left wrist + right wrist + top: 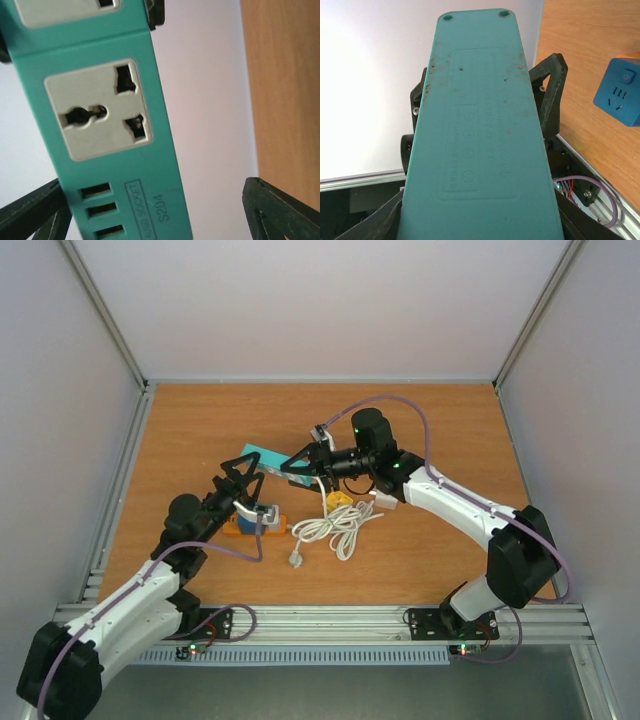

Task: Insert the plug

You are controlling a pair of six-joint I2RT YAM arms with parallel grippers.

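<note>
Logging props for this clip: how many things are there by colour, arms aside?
Teal: 1, power strip
Blue and orange: 1, socket cube
White: 2, cable and adapter block
Yellow: 1, small piece
Total: 5

Teal pwr strip (262, 454) raised (face turned to the front); white plug cord (338, 525) coiled nearby.

Matt teal plastic strip (480, 125) with speckled, scuffed back, smooth pale grey plastic socket face (97, 110), smooth wood-grain table (200, 430), matt blue plastic cube (620, 90), brushed metal rail (330, 620)
</note>
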